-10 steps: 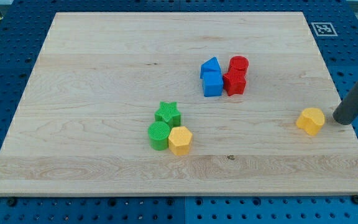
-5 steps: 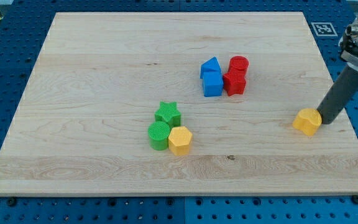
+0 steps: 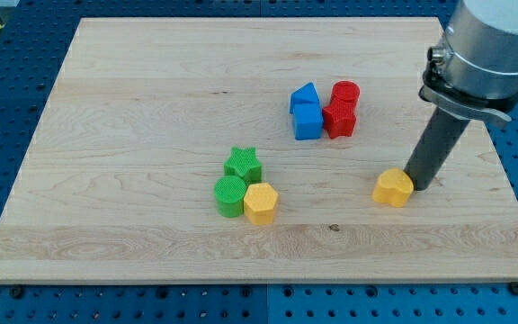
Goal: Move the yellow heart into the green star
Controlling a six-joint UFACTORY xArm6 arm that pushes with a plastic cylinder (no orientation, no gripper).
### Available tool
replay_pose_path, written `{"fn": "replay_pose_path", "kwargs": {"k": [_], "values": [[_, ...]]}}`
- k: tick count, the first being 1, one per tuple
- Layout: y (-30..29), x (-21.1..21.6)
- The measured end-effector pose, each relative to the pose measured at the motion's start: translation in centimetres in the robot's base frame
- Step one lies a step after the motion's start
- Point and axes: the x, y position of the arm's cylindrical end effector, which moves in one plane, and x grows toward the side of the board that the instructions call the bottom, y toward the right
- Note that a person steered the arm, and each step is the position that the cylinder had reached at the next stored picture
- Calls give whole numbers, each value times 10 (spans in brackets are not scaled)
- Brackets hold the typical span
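Observation:
The yellow heart (image 3: 392,188) lies on the wooden board (image 3: 151,90) right of centre. My tip (image 3: 418,185) touches its right side. The green star (image 3: 243,164) sits left of centre, far to the heart's left. A green cylinder (image 3: 230,195) and a yellow hexagon (image 3: 261,202) sit against the star's lower side.
A cluster stands at upper centre: two blue blocks (image 3: 306,111) on the left and two red blocks (image 3: 341,108) on the right, touching. A fiducial tag (image 3: 468,40) sits off the board's top right corner.
My tip has moved left, met the yellow heart's right side and pushed it left and slightly down. The other blocks have not moved.

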Motion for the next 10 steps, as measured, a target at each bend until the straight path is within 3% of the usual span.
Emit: {"fn": "replay_pose_path", "kwargs": {"k": [7,9,10], "values": [[-2,11],[-42,-4],[-23,1]]}}
